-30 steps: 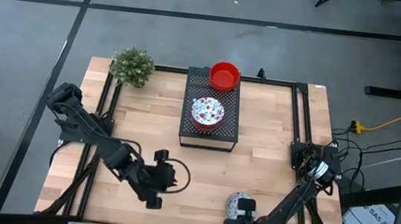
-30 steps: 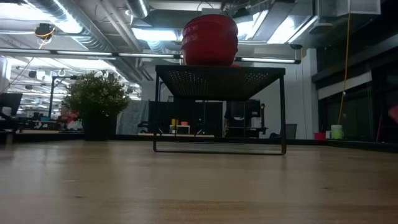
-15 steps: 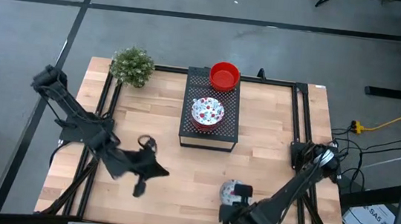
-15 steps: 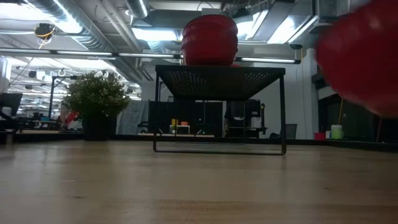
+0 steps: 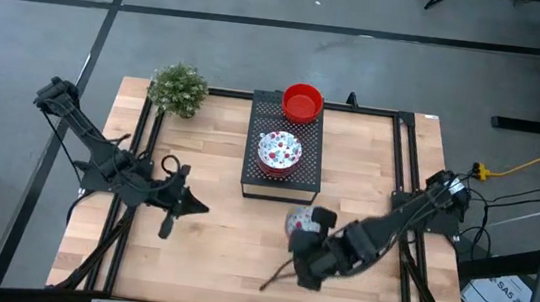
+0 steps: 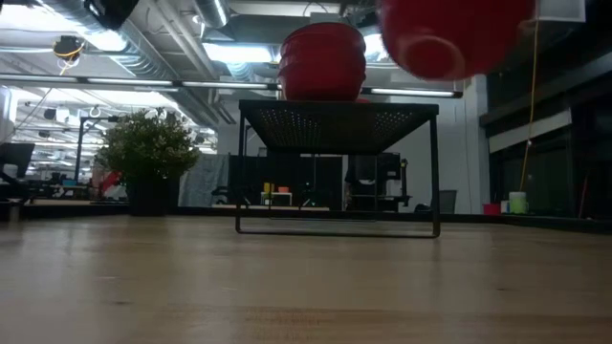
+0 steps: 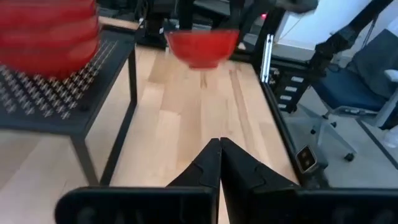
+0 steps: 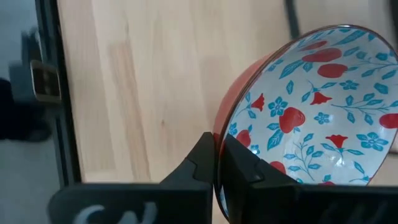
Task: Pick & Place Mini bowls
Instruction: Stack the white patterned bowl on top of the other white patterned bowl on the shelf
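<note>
Bowl [image 5: 299,220], floral inside and red outside, sits in the right claw [image 5: 308,227] just in front of the black box [image 5: 281,185], above the tabletop [image 5: 209,255], in the high view. On the box rest a floral bowl stack [image 5: 279,152] and, farther back, a red bowl stack [image 5: 302,102]. The left claw [image 5: 175,208] hangs over the tabletop's left part, well apart from every bowl. A plant [image 5: 178,89] stands at the back left corner. Half a second ago the right claw and its bowl were nearer the front edge; they have since come toward the box, and the left arm has drawn back to the left.

Low view: the held bowl [image 6: 449,36] shows its red underside high up, right of the red stack [image 6: 322,59] atop the box [image 6: 338,124]; earlier it was lower and farther right.

Left wrist view: the left claw [image 7: 219,163] has its fingers pressed together, holding nothing; the held bowl [image 7: 202,47] hangs ahead, to the right of the box [image 7: 56,93].

Right wrist view: the right claw [image 8: 215,163] pinches the bowl [image 8: 311,118] by its rim, one finger on each side of the wall.

Readable writing shows on a white sheet at the lower right of the high view.
</note>
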`<act>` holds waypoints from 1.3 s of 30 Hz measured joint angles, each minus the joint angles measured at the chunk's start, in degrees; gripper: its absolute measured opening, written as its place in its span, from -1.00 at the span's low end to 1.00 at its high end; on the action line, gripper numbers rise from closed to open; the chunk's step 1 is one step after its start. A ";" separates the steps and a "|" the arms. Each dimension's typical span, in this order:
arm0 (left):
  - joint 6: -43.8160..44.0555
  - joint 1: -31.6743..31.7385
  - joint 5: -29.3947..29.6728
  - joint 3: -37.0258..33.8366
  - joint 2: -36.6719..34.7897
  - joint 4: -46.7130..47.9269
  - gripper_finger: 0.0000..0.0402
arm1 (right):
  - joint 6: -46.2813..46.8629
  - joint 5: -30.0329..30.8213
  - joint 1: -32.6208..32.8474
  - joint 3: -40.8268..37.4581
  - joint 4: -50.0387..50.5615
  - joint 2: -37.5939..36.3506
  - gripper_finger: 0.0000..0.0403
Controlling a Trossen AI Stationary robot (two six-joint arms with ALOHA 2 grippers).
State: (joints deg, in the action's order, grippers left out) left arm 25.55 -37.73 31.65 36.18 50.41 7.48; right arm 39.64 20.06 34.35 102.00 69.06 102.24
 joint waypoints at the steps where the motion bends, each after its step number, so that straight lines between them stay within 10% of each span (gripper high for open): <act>1: -0.02 0.39 -0.56 -1.39 -1.15 -0.03 -0.99 | -0.68 -0.01 -0.91 0.00 -0.70 -0.53 -0.94; 18: -5.44 8.77 -12.16 -21.27 -29.22 -5.75 -0.99 | -16.63 3.03 -15.78 16.30 -3.17 -2.54 -0.94; 39: -13.01 9.77 -8.51 -25.04 -50.38 13.82 -0.99 | -22.61 2.24 -24.94 21.99 -2.98 -2.12 -0.94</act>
State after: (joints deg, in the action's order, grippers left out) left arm 12.54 -27.96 23.14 11.13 0.03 21.30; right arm 17.03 22.30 9.40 123.98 66.08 100.12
